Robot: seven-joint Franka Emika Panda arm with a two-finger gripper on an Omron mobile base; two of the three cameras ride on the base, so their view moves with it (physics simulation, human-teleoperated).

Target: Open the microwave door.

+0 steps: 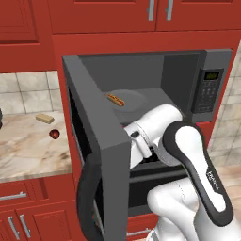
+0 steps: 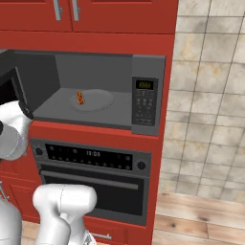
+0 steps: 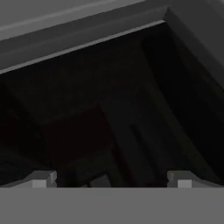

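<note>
The microwave door [image 1: 101, 141] stands swung wide open toward me, its black bar handle [image 1: 87, 197] at the near edge. The microwave [image 1: 183, 75] shows its grey interior with a round plate [image 1: 129, 99] that carries a hot dog [image 1: 115, 100]; the keypad panel [image 2: 145, 100] with its green display is on the right. My arm reaches in behind the open door, which hides the hand in the left base view. In the hand view my gripper [image 3: 111, 179] is open, its fingertips [image 3: 41, 179] wide apart, close against the door's dark glass [image 3: 100, 113] with nothing between them.
The black oven [image 2: 91, 177] with a horizontal handle sits directly under the microwave. A marble counter [image 1: 23, 150] at left holds a bread piece [image 1: 45, 118] and a red apple [image 1: 54, 134]. Red cabinets [image 1: 103, 14] hang above; a tiled wall [image 2: 210, 95] is at right.
</note>
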